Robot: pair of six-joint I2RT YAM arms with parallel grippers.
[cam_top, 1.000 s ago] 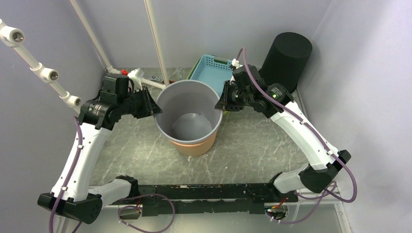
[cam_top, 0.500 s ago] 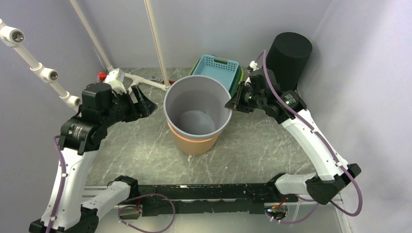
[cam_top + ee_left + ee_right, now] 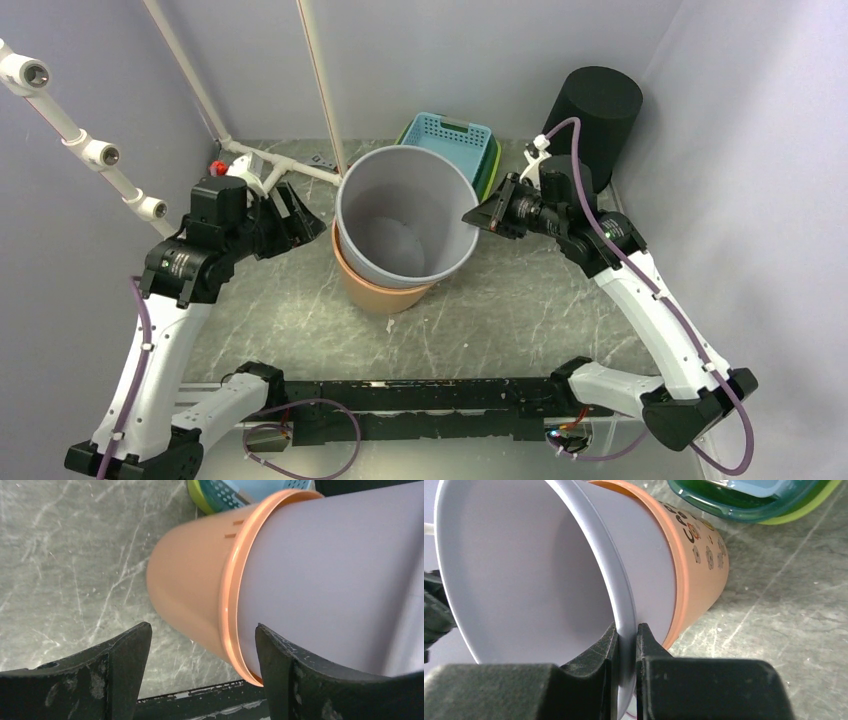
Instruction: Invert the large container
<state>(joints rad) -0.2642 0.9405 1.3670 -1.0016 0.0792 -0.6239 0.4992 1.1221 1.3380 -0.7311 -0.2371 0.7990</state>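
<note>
Left gripper (image 3: 303,218) is gaping, empty, beside the orange plastic bucket (image 3: 385,290). Right gripper (image 3: 626,630) is pinching the rim of the large grey plastic container (image 3: 400,215) nested inside it, mid-table. That one-sided pinch is risking a slip, or lifting both.

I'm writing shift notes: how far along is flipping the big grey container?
Done: the right gripper is shut on the rim of the grey container. In hand: the container is tilted, mouth upward, its base nested in the orange tub; the left gripper is open beside it, not touching. Left: lifting it out, turning it over, setting it mouth down.
</note>
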